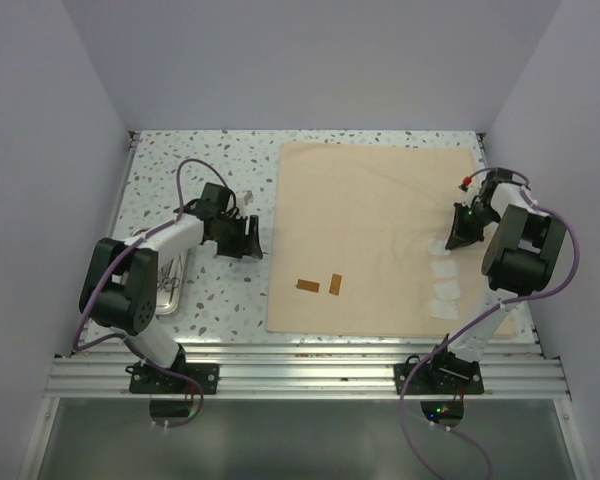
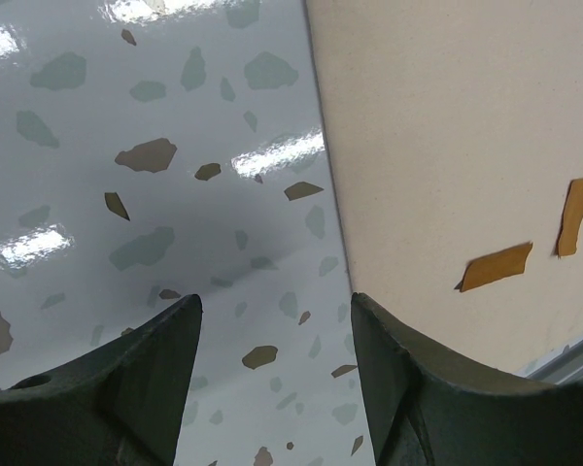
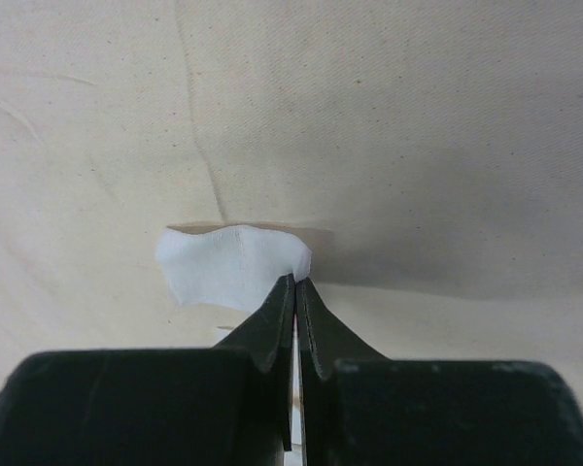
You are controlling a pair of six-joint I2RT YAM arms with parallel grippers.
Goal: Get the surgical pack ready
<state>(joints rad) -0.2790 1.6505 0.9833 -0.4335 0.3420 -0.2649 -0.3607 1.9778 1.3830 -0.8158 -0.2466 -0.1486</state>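
R wrist view: right claw [image 3: 294, 282] pinched on gauze pad [image 3: 223, 267] corner, L wrist view: left claw [image 2: 275, 311] apart over tabletop [image 2: 126, 97] by cloth [image 2: 447, 116], tray [image 1: 176, 290] only from top.

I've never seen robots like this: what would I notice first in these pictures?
The big tan cloth fills the right half of the speckled table, with two brown strips near its front edge. At its right side, the right pincer is shut on the corner of a white gauze pad. The left pincer hangs open over the table, left of the cloth.
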